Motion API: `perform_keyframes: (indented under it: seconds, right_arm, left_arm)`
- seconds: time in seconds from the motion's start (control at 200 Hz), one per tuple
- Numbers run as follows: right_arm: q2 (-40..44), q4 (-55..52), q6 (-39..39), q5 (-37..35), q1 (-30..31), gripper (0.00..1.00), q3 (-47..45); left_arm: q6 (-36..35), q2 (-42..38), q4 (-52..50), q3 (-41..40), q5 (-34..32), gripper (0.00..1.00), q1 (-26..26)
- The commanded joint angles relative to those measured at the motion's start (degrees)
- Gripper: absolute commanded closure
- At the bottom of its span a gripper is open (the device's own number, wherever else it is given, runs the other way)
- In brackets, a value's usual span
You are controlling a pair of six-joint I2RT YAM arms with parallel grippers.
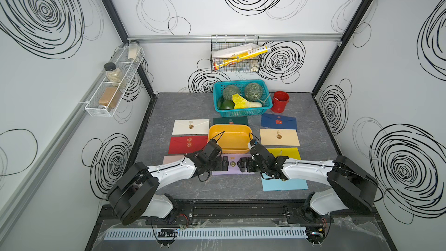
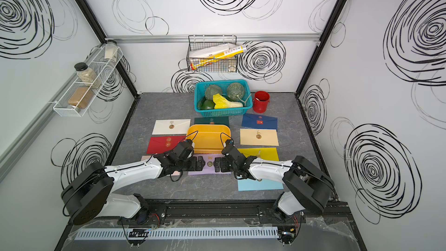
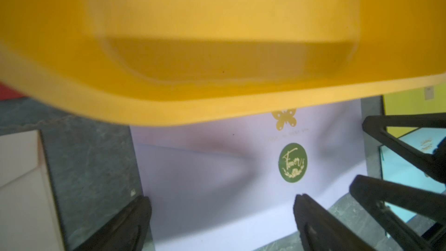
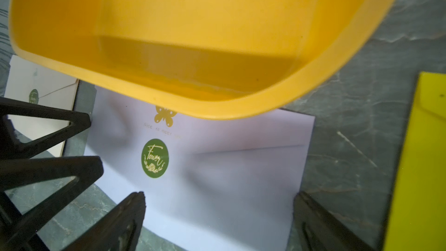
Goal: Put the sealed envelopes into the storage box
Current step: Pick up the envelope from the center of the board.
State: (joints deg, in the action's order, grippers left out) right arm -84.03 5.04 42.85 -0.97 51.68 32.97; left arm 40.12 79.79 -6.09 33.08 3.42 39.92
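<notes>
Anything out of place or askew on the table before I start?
Nothing spilled or damaged. The storage box hides an edge of the dark green envelope and the lilac envelope; whether it rests on them is unclear. The navy envelope lies slightly askew.

Nine envelopes (image 1: 190, 126), one box (image 1: 231, 137), one basket (image 1: 241, 112), one bucket (image 1: 278, 106), two melons (image 1: 231, 92), three jars (image 1: 113, 74), one wire rack (image 1: 235, 67), one shelf (image 1: 100, 112).

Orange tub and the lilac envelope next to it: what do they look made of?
Orange tub: likely moulded plastic, smooth with a dull sheen; rounded corners, thick rim, uniform colour.
Lilac envelope: matte paper; crisp flap crease, lies flat, no glare.
Its green round seal: probably a printed sticker, flat with gold lettering; wax looks unlikely.
</notes>
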Motion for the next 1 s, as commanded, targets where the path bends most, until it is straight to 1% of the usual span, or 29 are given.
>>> perform_keyframes:
  seconds: [0.0, 0.19, 0.34, 0.516, 0.676, 0.896, 0.996]
  right_arm:
    - [-3.4, -2.7, 1.6, 4.2, 0.3, 0.00, -2.6]
    - [-5.1, -2.3, 1.7, 4.5, 0.3, 0.00, -3.5]
    - [-2.9, -1.5, 2.8, 5.3, 0.3, 0.00, -4.8]
    - [0.5, 0.2, 6.1, 6.7, 0.3, 0.00, -5.8]
    - [-0.7, 1.3, 9.4, 7.9, 0.3, 0.00, -5.7]
    - [-0.9, 1.8, 9.8, 7.1, 0.3, 0.00, -6.7]
    - [-0.2, 3.3, 9.6, 7.9, 0.3, 0.00, -7.4]
  left_arm:
    - [-0.5, 3.0, -1.3, -2.9, 3.3, 0.01, -0.4]
    - [-0.4, 2.0, -0.6, -3.7, 4.3, 0.01, -0.7]
    - [-0.8, 1.2, -1.3, -3.6, 4.3, 0.01, -0.9]
    - [-1.2, 1.1, -1.4, -4.5, 4.0, 0.01, -0.9]
    - [0.3, 0.4, 0.1, -6.3, 4.2, 0.01, -0.1]
    - [0.8, -2.1, 2.6, -7.3, 6.8, 0.01, -0.3]
    - [1.0, -4.0, 3.2, -7.8, 7.0, 0.01, -0.2]
